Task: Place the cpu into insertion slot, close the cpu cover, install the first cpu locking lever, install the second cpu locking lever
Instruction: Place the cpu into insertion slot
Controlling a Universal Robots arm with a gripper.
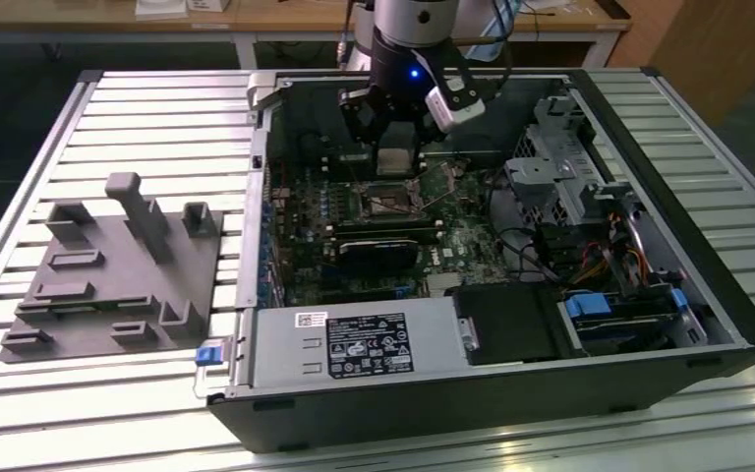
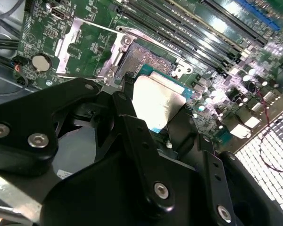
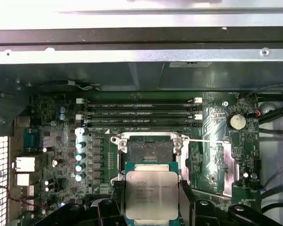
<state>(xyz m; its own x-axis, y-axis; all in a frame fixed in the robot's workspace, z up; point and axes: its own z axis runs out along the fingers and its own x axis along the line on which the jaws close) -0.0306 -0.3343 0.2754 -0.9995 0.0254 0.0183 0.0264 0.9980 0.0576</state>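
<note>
My hand (image 3: pixel 152 201) clamps cpu (image 3: pixel 152 190) by 2 edges. Open insertion slot (image 3: pixel 148 150) just beyond hand, cpu cover (image 2: pixel 66 49) swung open beside it. Risk, my guess: tilted or offset lowering bends pins, chip seats crooked.

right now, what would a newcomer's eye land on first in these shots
The silvery square cpu stands out first, clamped in the black gripper over the green motherboard inside the open computer case. Close by it in the first wrist view, the socket lies bare. The cpu cover is swung open beside the socket.
</note>
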